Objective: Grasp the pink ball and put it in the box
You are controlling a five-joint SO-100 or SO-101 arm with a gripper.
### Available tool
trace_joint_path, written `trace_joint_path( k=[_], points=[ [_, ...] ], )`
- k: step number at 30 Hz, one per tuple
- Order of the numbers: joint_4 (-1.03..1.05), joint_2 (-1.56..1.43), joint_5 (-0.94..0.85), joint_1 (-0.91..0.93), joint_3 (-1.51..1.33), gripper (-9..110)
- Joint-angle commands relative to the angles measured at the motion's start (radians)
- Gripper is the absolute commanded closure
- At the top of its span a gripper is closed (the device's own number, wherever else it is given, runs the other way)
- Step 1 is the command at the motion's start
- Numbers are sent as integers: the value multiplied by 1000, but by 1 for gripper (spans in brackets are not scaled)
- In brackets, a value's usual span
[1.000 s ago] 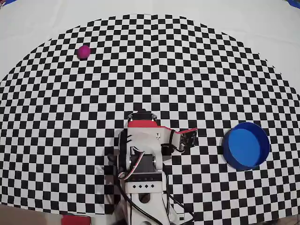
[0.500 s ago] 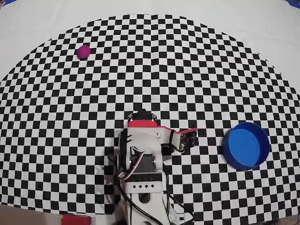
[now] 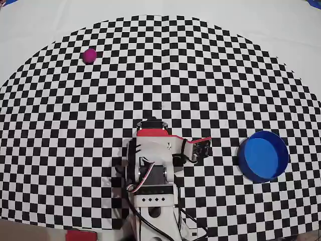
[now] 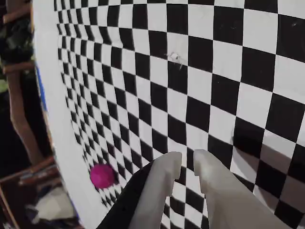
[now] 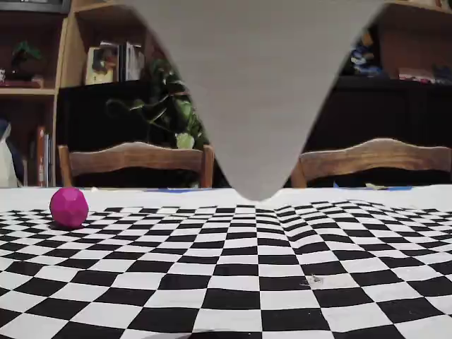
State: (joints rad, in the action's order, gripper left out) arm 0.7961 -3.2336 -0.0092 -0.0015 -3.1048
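The pink ball [image 3: 90,55] lies on the checkered cloth at the far left in the overhead view, well away from the arm [image 3: 150,155], which is folded at the near edge. The box [image 3: 263,155], a round blue tub, stands to the arm's right with nothing in it. In the wrist view my gripper [image 4: 187,160] hovers over the cloth, its white fingers close together with nothing between them. There the ball [image 4: 102,175] shows to the lower left of the fingers, apart from them. The fixed view has the ball [image 5: 68,207] at the left; the box is out of that view.
The checkered cloth [image 3: 210,75] is a half-disc on a white table. A blurred grey wedge [image 5: 258,106] hangs in front of the fixed camera. Wooden chairs [image 5: 134,161] and shelves stand beyond the table's far edge. A small white speck [image 4: 174,56] lies mid-cloth.
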Motion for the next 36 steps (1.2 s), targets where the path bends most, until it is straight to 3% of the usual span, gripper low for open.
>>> trace_joint_path(
  k=[1,19,36],
  points=[
    [6,-18,-9,5,-8,101],
    [-84,5,-9,2,-8,101],
    [-575,61,-9,5,2,101]
  ],
)
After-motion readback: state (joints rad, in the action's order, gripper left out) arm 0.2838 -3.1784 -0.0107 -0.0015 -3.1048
